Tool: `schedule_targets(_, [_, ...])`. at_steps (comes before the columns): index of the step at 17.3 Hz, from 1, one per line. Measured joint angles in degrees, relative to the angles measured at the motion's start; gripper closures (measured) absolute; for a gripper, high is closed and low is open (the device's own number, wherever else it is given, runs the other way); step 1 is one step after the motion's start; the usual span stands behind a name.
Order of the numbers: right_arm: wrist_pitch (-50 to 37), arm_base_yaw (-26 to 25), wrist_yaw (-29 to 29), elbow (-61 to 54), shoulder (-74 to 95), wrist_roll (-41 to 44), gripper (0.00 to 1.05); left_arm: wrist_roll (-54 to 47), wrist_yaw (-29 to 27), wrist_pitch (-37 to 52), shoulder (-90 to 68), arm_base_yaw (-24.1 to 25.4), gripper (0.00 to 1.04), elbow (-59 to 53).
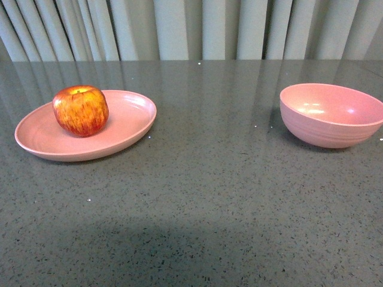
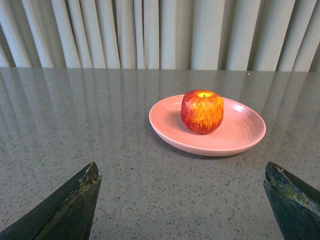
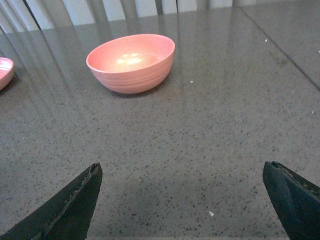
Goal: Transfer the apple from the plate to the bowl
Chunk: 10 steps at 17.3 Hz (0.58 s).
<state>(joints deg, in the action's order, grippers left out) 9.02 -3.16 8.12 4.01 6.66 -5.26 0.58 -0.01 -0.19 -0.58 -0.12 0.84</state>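
The red apple [image 1: 81, 110] with yellow streaks sits upright on the shallow pink plate [image 1: 131, 119] at the left of the table. The deep pink bowl [image 1: 331, 114] stands empty at the right. Neither gripper shows in the front view. In the left wrist view the apple [image 2: 202, 111] rests on the plate [image 2: 240, 137], well ahead of my open, empty left gripper [image 2: 182, 172]. In the right wrist view the bowl [image 3: 131, 62] stands ahead of my open, empty right gripper [image 3: 182, 172], and an edge of the plate [image 3: 4, 71] shows at the side.
The table [image 1: 215, 197] is a dark grey speckled stone top. Pale pleated curtains [image 1: 191, 27] hang behind its far edge. Bare tabletop lies between plate and bowl.
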Motion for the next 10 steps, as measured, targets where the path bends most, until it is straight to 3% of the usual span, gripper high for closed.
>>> schedule_targets(6, [-15.8,-4.3,5.7,10.2,16.3,-2.7,0.07,0.0,0.0,0.0,0.0,0.0,0.07,0.0])
schedule_targets(7, [-25.1,-3.2,6.9,23.0,36.4,-3.1,0.07,0.0,0.0,0.0,0.0,0.0,0.07,0.0])
schedule_targets(8, [-22.8,0.5,5.2,37.4,54.5,-1.5,0.07,0.0,0.0,0.0,0.0,0.0,0.07,0.0])
schedule_targets(10, [-16.2,2.7,3.1,48.6,67.7,-0.1,0.07,0.0,0.0,0.0,0.0,0.0,0.07,0.0])
